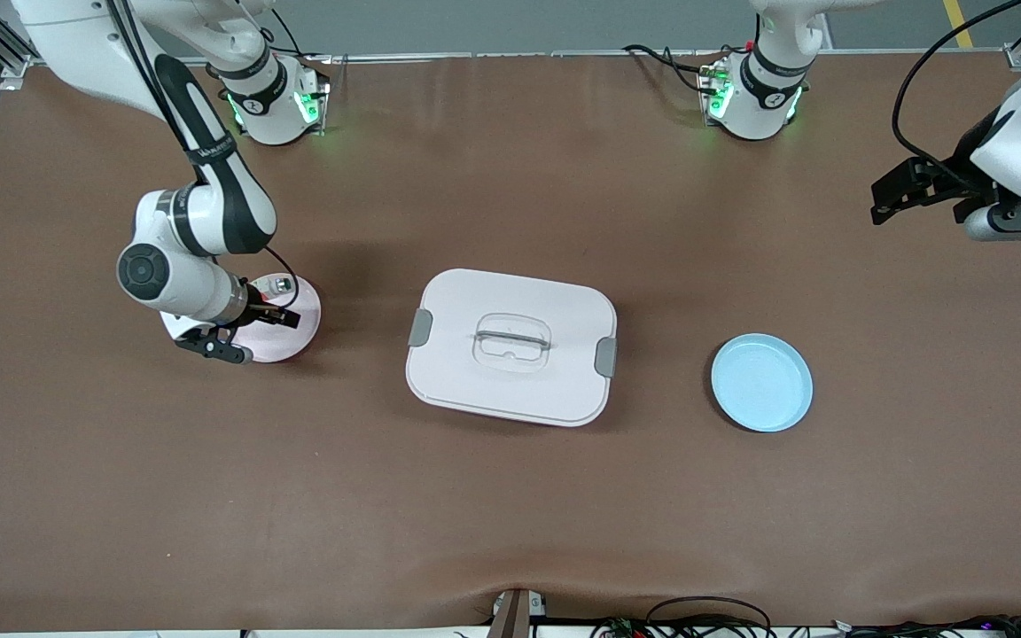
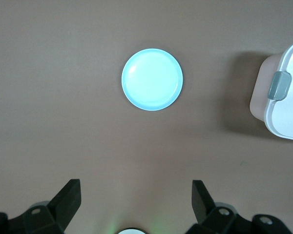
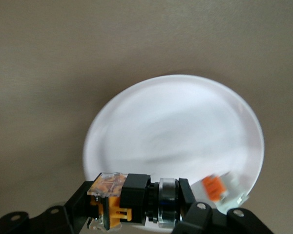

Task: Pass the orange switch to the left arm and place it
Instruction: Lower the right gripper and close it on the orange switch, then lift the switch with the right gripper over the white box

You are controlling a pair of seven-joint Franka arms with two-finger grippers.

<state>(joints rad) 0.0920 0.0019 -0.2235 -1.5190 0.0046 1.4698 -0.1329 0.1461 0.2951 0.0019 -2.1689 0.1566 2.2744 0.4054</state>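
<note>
The right gripper hangs low over the pink plate at the right arm's end of the table, its fingers pinching the orange switch lengthwise by its two ends. The switch sits just above the plate, lifted clear. A small grey-and-orange part lies on the plate near its rim. The switch looks light, rigid and smooth-sided, with a clear cap at one end; a hold on the flat black mid-section seems safest, since the round collar could roll. The white box stands at mid-table, between the two plates. The blue plate lies bare toward the left arm's end. The left gripper waits high over that end, fingers spread wide.
</note>
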